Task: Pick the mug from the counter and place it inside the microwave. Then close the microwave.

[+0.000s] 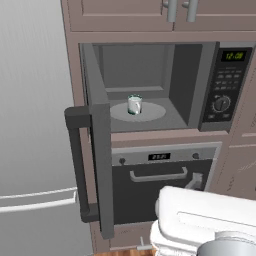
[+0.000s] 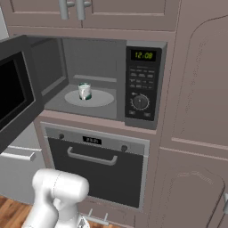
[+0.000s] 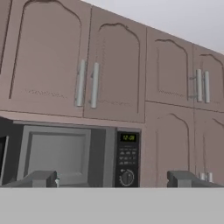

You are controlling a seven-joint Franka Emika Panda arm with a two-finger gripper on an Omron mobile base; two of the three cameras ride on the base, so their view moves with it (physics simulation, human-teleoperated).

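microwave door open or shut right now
Open. The microwave door stands swung out to the left, baring the cavity, where the mug sits upright on the round turntable.

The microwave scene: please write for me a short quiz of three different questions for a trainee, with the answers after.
1. True or false: the mug stands upright on the round plate inside the microwave.
2. The microwave door is: A) shut, B) swung open to the left, C) taken off.
3. Fill in: directly below the microwave sits the ____, with a horizontal handle.

Key
1. True. Both base views show it on the plate, nothing touching it.
2. B. The cavity is exposed, so closing remains to be done.
3. oven. In the hand view, the gripper has its fingertips wide apart and holds nothing.
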